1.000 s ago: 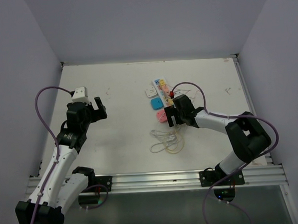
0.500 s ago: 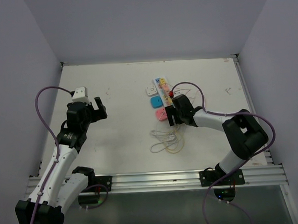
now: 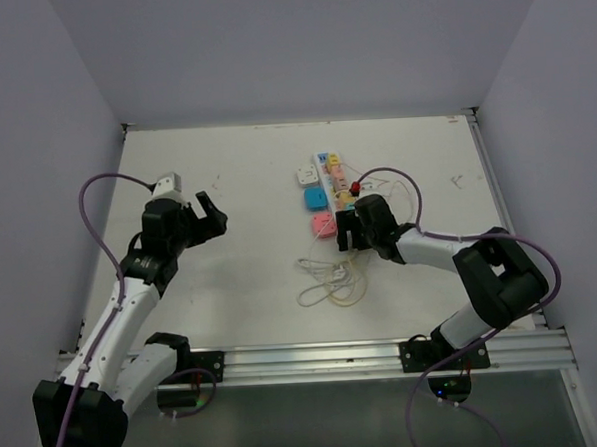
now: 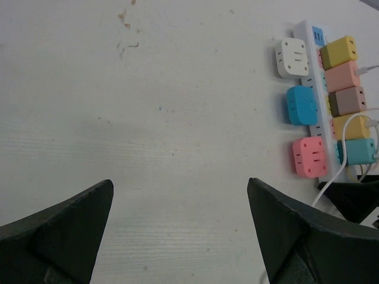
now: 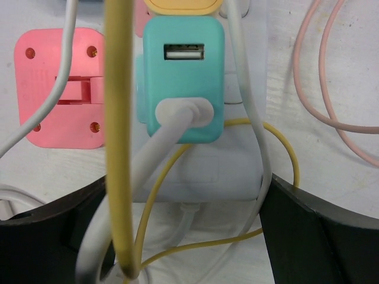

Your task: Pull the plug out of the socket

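**Inspector:** How far along was the task at the time of the check?

**Assessor:** It was not done. Nearest the bases, a loose coil of cords (image 3: 332, 280) lay on the table (image 3: 245, 166). Just beyond it, the right gripper (image 3: 349, 237) sat low at the near end of the socket (image 3: 334, 182). Its jaws were wide apart, one finger to either side of the strip's end, and closed on it. The teal plug (image 5: 183, 77) was seated in the last outlet. A white cable (image 5: 148, 165) ran from its face and a yellow cable (image 5: 118, 118) crossed in front. I judged the teal plug to be the one to draw, so both the grasp and the pull were outstanding.

**Inspector:** And further along the strip?

**Assessor:** The row of seated plugs (image 4: 346, 100) continued beyond the teal one. A pink plug (image 4: 309, 157), a blue plug (image 4: 302, 105) and a white plug (image 4: 292, 57) lay on the table just beside the strip.

**Inspector:** What were the arm poses?

**Assessor:** The right arm was folded low, with its forearm reaching in toward the strip. The left arm was raised, well apart from the socket. The left gripper (image 3: 206, 216) was spread wide and empty, and it faced the strip across the table.
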You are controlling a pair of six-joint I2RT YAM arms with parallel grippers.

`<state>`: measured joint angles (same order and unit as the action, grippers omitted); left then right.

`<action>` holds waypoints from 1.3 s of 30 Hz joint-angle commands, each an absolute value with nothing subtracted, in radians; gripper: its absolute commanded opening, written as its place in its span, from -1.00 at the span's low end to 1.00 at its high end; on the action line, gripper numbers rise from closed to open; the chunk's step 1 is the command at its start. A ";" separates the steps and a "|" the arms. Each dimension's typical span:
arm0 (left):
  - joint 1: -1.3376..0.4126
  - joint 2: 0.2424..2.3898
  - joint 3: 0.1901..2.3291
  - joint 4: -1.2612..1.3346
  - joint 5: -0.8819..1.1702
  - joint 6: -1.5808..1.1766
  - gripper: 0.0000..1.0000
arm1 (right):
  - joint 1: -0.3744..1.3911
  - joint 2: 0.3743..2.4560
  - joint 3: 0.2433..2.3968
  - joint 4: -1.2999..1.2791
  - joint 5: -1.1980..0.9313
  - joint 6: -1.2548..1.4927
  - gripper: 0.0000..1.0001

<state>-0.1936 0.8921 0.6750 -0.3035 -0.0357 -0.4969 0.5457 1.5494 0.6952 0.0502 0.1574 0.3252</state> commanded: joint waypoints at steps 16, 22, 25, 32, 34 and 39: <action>-0.466 1.307 0.827 -0.095 0.037 -0.982 0.90 | 0.546 1.657 0.497 0.569 -0.172 0.667 -1.00; -0.517 1.468 0.914 -0.071 0.023 -1.060 0.86 | 0.548 1.687 0.482 0.603 -0.143 0.663 -1.00; -0.529 1.515 0.939 -0.054 0.020 -1.104 0.80 | 0.549 1.692 0.488 0.583 -0.126 0.652 -1.00; -0.540 1.554 0.943 0.000 -0.028 -1.187 0.49 | 0.568 1.716 0.505 0.571 -0.104 0.637 -1.00; -0.541 1.571 0.957 0.026 -0.023 -1.189 0.47 | 0.569 1.724 0.506 0.575 -0.107 0.638 -1.00; -0.543 1.614 0.986 0.041 -0.012 -1.183 0.34 | 0.571 1.729 0.514 0.566 -0.107 0.632 -1.00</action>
<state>-0.5358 1.5951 0.9463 -0.0315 0.0032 -1.1652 0.5575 1.6764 0.5301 0.7010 -0.0933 0.6239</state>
